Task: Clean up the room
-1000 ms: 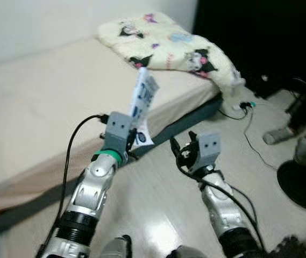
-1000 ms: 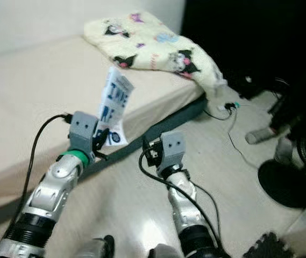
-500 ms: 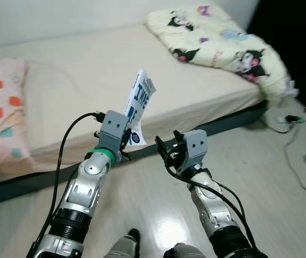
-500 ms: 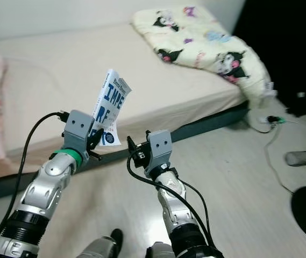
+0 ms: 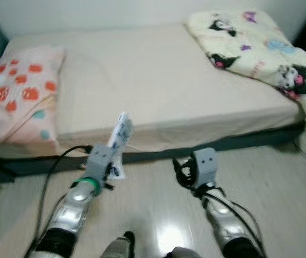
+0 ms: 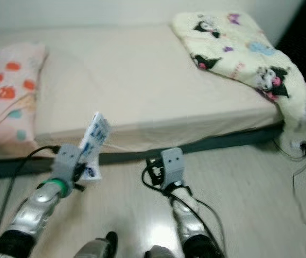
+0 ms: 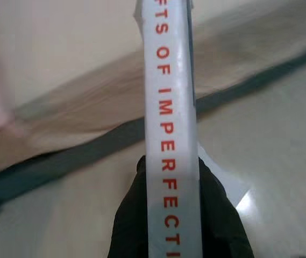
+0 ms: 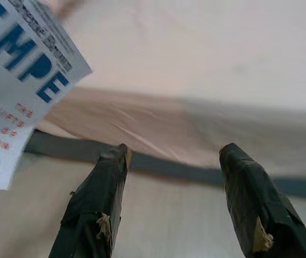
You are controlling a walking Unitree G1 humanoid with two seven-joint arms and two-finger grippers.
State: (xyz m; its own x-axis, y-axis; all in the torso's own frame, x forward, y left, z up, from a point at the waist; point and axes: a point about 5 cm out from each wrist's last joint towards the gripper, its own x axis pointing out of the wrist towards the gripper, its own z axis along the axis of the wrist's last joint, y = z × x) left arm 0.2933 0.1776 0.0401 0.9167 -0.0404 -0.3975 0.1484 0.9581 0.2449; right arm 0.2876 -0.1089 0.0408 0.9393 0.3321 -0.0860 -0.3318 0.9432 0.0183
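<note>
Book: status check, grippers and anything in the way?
Left gripper shut on the book, held upright over the floor. Right gripper open, holding nothing. Bed straight ahead, pillow and blanket on it.

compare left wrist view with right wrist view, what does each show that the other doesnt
Left wrist: the book's spine with red lettering, clamped between the left gripper's black fingers. Right wrist: the book's front cover with blue letters, and the right gripper open and holding nothing. Both: the book, the bed's beige edge with a dark base, and pale floor.
</note>
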